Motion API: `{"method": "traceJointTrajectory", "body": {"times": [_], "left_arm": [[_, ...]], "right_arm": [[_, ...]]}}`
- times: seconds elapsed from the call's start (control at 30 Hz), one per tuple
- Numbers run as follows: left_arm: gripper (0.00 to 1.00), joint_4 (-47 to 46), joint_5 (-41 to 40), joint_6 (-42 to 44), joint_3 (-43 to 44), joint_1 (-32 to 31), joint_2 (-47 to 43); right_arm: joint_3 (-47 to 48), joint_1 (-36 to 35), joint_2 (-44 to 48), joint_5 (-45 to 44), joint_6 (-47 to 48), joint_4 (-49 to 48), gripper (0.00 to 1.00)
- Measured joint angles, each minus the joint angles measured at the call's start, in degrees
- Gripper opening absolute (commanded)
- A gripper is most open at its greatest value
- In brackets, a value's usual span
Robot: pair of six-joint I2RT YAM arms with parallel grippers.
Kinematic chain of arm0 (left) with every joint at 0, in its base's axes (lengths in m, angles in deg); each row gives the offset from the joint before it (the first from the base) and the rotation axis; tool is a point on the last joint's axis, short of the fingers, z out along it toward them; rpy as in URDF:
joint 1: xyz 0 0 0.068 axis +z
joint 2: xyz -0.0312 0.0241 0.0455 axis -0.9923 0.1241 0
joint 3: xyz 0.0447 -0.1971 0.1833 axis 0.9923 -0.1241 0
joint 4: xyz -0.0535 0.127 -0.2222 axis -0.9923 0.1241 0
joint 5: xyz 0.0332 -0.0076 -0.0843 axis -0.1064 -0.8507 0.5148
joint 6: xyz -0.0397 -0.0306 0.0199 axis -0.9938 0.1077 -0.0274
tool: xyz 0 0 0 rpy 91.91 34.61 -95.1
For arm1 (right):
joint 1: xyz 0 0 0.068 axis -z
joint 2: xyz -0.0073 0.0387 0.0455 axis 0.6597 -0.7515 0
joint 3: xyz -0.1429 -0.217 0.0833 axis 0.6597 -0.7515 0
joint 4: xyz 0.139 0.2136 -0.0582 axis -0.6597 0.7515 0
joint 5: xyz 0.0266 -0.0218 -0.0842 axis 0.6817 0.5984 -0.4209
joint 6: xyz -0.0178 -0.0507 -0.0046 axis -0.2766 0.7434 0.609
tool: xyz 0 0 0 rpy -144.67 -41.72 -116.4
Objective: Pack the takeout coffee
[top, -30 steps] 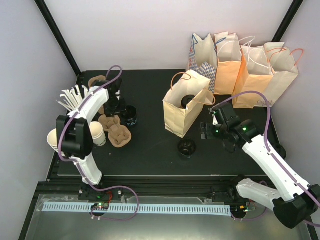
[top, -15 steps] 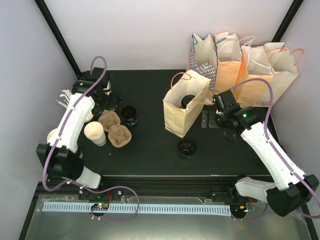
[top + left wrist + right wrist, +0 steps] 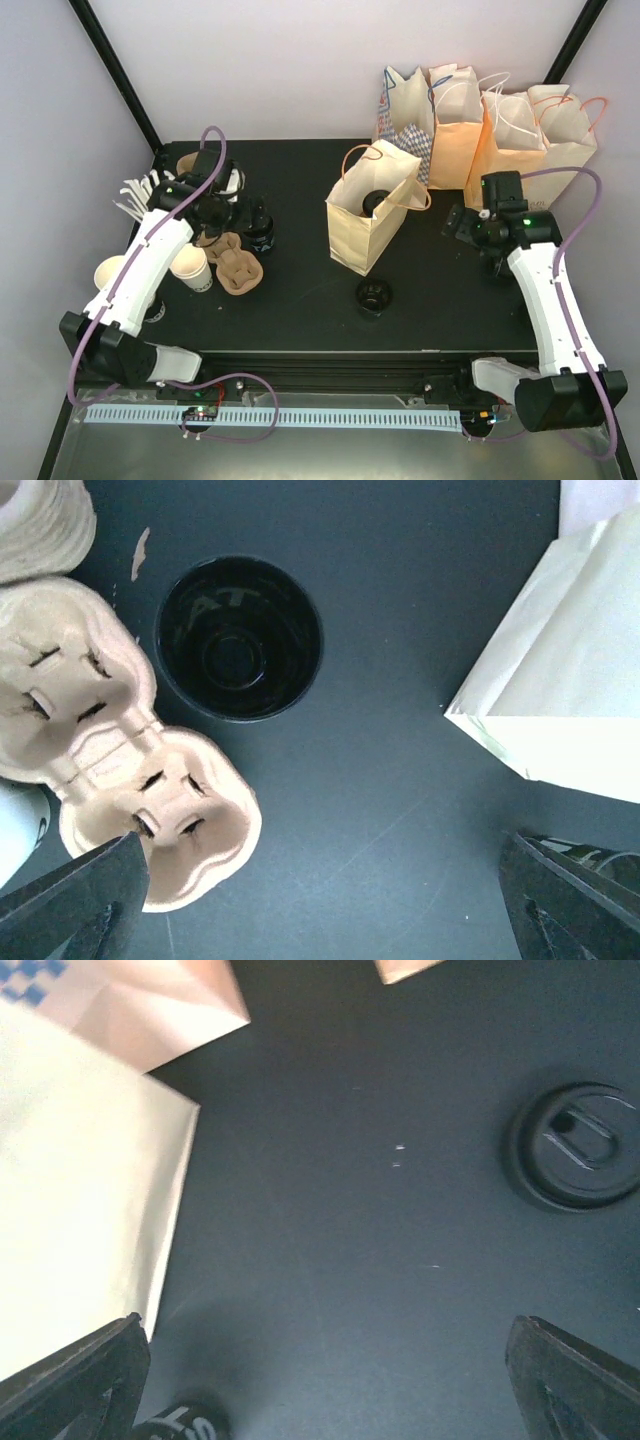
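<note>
The left arm has swung in from the back-left corner, and the left gripper (image 3: 224,209) now hangs over the black cup (image 3: 259,233). The right arm has drawn back toward the right edge, carrying the right gripper (image 3: 462,223) away from the open kraft bag (image 3: 362,232). Both sets of jaws stand spread wide and hold nothing. In each wrist view the fingertips sit in the bottom corners.

The white lettered cup (image 3: 190,268) stands upright at the left of the top view, below and left of the left gripper and just beside the pulp carrier (image 3: 238,270). Only a sliver of it shows at the lower-left edge of the left wrist view. It is well apart from the right gripper. A black lid (image 3: 573,1147) lies flat at the right of the right wrist view.
</note>
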Motion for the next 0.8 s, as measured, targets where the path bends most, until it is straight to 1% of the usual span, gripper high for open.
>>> {"method": "traceJointTrajectory", "body": {"times": [0.13, 0.23, 0.4, 0.63, 0.73, 0.8], "left_arm": [[0.99, -2.2, 1.4, -1.9, -4.3, 0.9, -2.3], [0.99, -2.7, 3.4, -2.4, -5.4, 1.9, -3.0], [0.99, -5.3, 8.0, -2.1, -6.8, 2.4, -3.3], [0.99, -13.4, 17.5, -2.6, -16.0, 1.1, -8.6], [0.99, -16.1, 20.0, -3.0, -17.8, -0.6, -9.4], [0.99, -17.6, 21.1, -3.1, -18.4, -1.7, -9.3]], "right_arm": [[0.0, 6.1, -0.5, 0.5, 0.5, 1.5, 1.00], [0.0, 7.9, -1.7, 0.6, 0.4, 2.8, 1.00], [-0.5, 10.5, -5.0, 1.9, -1.1, 3.5, 0.96], [-1.3, 15.4, -12.4, 2.3, -3.5, 2.8, 0.95], [-0.3, 18.0, -17.1, 2.2, -4.8, 2.6, 0.92], [0.6, 20.2, -20.9, 1.9, -5.5, 1.9, 0.91]]}}
